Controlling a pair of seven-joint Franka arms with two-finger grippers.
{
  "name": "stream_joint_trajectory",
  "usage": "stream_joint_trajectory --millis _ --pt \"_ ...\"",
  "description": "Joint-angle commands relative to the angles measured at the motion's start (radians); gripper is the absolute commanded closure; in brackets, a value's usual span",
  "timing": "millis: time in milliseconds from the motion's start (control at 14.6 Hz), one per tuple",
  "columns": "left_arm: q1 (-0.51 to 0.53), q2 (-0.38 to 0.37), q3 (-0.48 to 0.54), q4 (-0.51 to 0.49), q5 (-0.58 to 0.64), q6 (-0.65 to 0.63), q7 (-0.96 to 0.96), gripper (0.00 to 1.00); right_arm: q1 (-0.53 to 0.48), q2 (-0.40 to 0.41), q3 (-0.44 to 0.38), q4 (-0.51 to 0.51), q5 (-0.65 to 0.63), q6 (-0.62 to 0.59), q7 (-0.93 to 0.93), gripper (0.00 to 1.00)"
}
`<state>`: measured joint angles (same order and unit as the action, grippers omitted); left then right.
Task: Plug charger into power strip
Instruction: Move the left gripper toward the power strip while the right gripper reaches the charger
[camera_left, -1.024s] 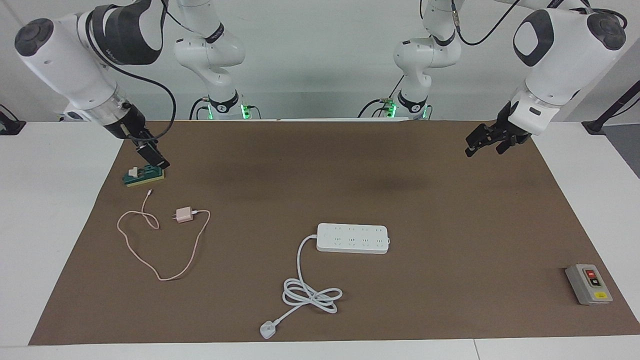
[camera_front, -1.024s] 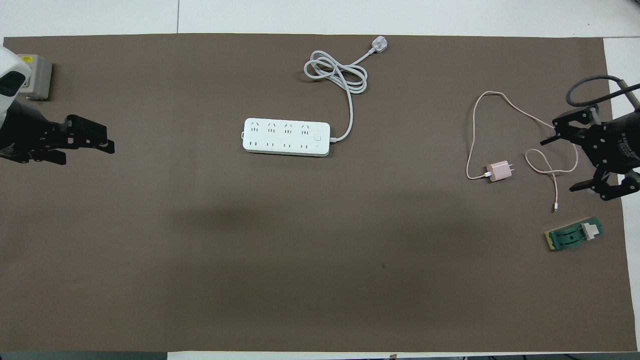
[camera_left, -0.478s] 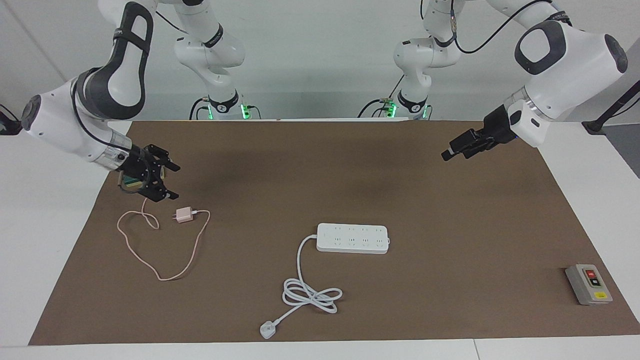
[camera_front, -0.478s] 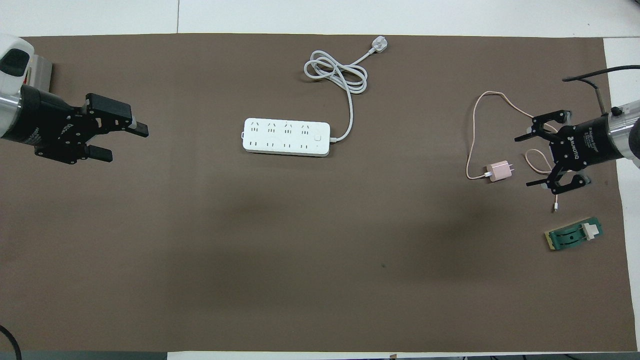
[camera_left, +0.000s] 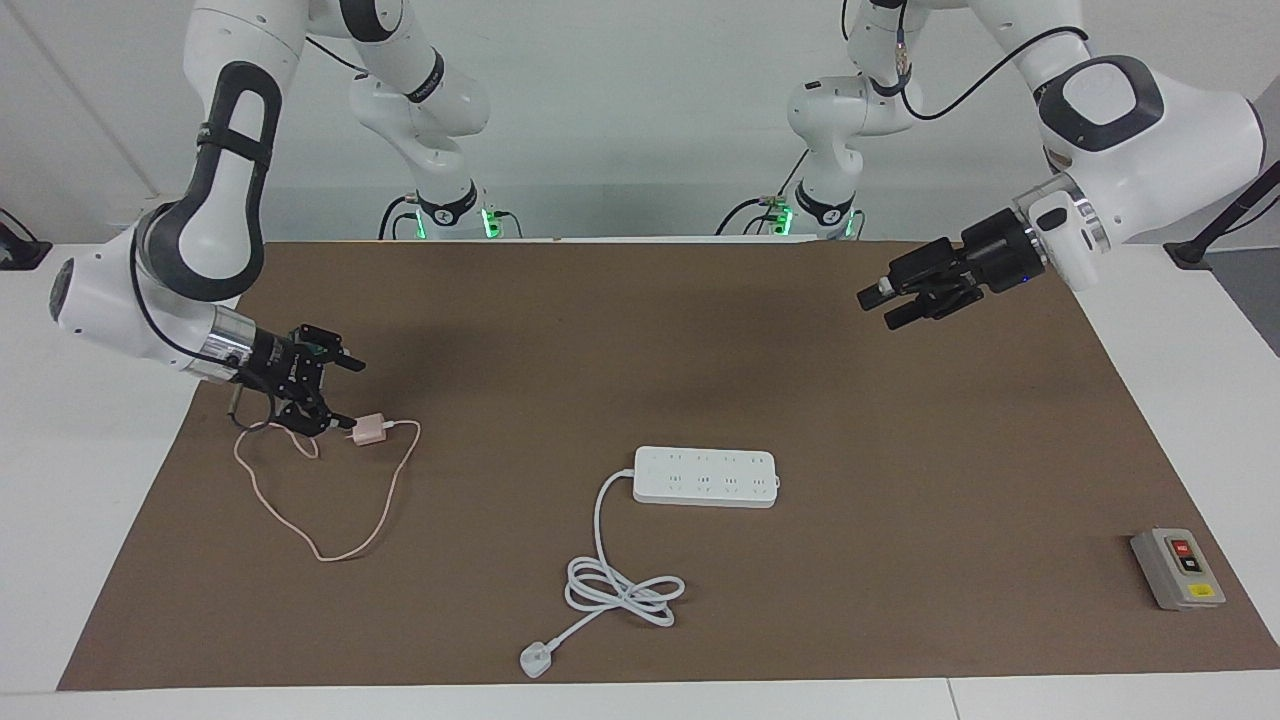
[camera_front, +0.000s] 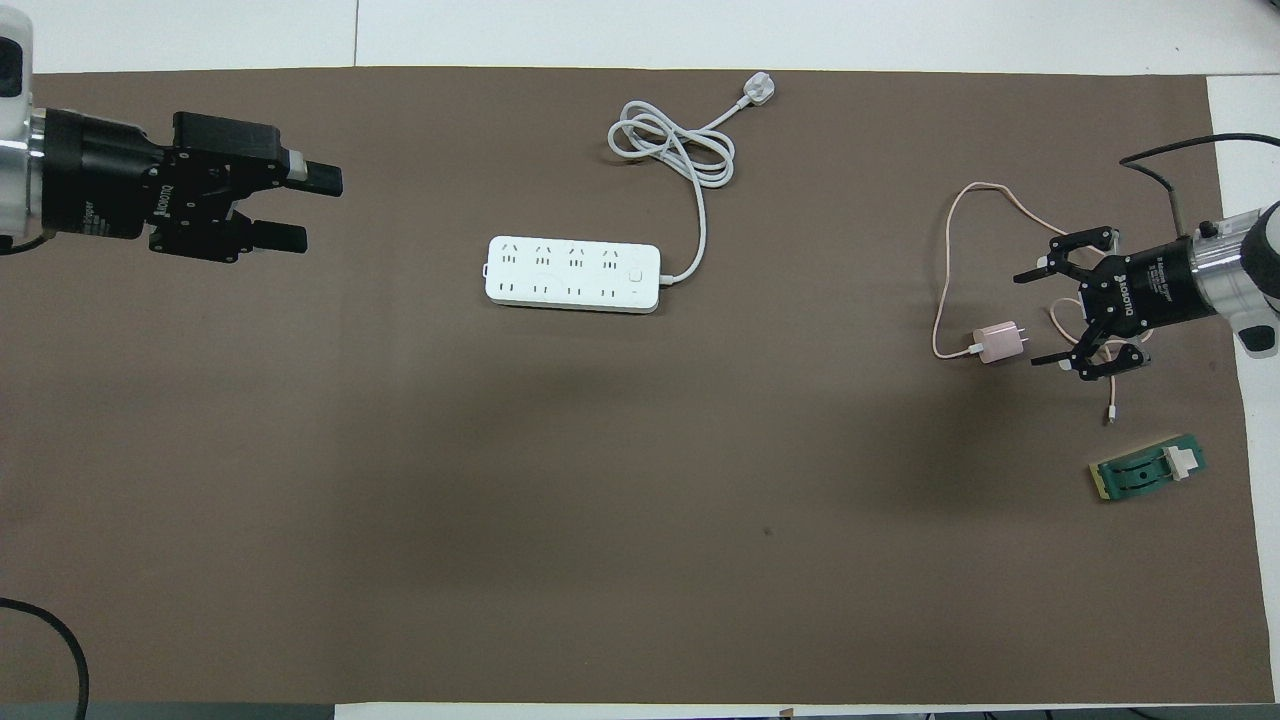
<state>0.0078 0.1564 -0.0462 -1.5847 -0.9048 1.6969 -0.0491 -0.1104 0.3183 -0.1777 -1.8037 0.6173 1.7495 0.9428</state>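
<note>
Charger lies on brown mat toward right arm's end of table, prongs facing right gripper, unplugged. Right gripper low just beside charger, fingers spread, holding nothing. Pink cable loops around it. Power strip at mid-table, well apart from charger, bare mat between. Green block nearby. Left gripper raised over mat, fingers apart, empty. Grey box at left arm's end.

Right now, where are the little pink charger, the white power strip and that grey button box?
charger (camera_left: 369, 429): facing view, on the pink cube's body.
power strip (camera_left: 705, 477): facing view, on its socketed top face.
grey button box (camera_left: 1177, 568): facing view, on its top, beside the buttons.
</note>
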Motion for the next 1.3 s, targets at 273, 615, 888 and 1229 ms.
stream_joint_trajectory --millis 273,615,888,1229 --pt "0.018 0.086 0.003 -0.077 -0.295 0.026 0.451 0.0 -0.048 0.097 0.006 0.038 0.062 -0.007 -0.173 0.0" --pt "0.037 0.135 0.003 -0.277 -0.524 0.043 0.841 0.0 -0.061 0.16 0.004 0.043 0.107 0.008 -0.269 0.0" --pt "0.038 0.144 0.003 -0.379 -0.549 0.043 0.96 0.0 -0.081 0.18 0.006 0.041 0.14 -0.004 -0.283 0.0" --pt "0.02 0.059 -0.003 -0.605 -0.667 0.079 1.051 0.0 -0.114 0.231 0.004 0.064 0.14 -0.054 -0.348 0.0"
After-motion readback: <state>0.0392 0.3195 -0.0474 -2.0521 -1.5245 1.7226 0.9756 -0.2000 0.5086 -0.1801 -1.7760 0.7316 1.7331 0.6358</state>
